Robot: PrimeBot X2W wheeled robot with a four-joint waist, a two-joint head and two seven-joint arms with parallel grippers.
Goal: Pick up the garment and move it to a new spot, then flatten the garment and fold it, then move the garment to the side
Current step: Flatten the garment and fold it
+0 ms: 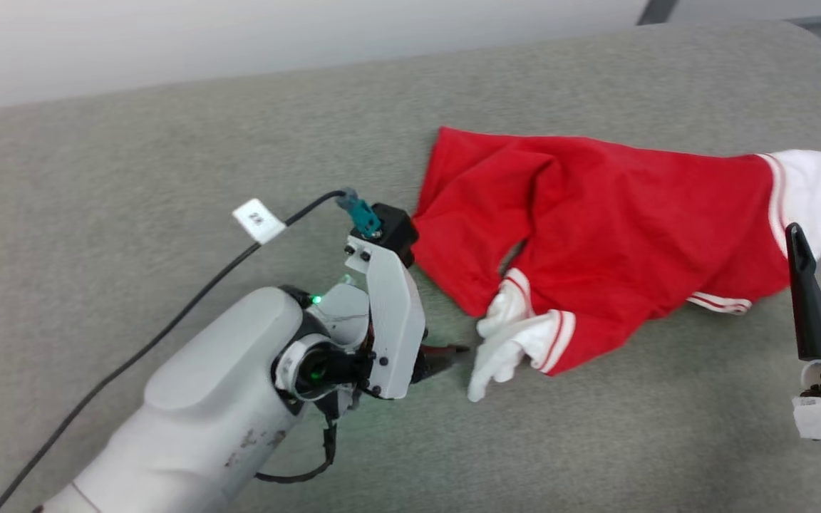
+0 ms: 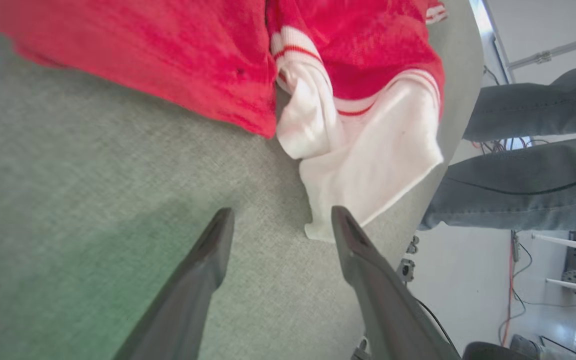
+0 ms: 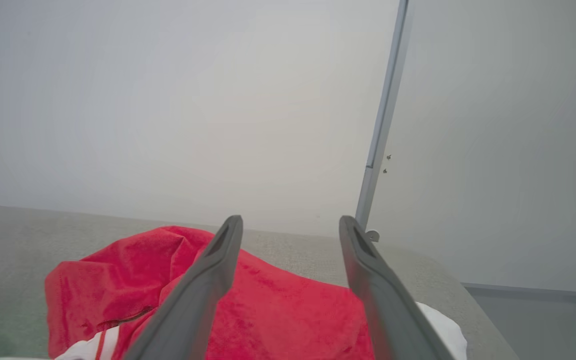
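The robot's pale left arm (image 1: 225, 399) reaches in from the lower foreground toward the garment (image 1: 631, 214). Under the garment lies a grey-green padded surface (image 1: 168, 178). The garment is red, crumpled and half spread. It looks light, limp and easy to pinch, best at a hem or a striped band. Just beside its white sleeve end (image 2: 368, 170), the left pincer (image 2: 278, 220) is spread and empty. At its right end, the right pincer (image 3: 290, 225) hovers, also spread and empty.

The garment (image 1: 617, 214) is lying on the table (image 1: 132, 164), toward the right. The left gripper (image 2: 278, 212) is sitting just left of its near sleeve, seemingly apart from it; the right gripper (image 3: 290, 220) is hovering at its right end.
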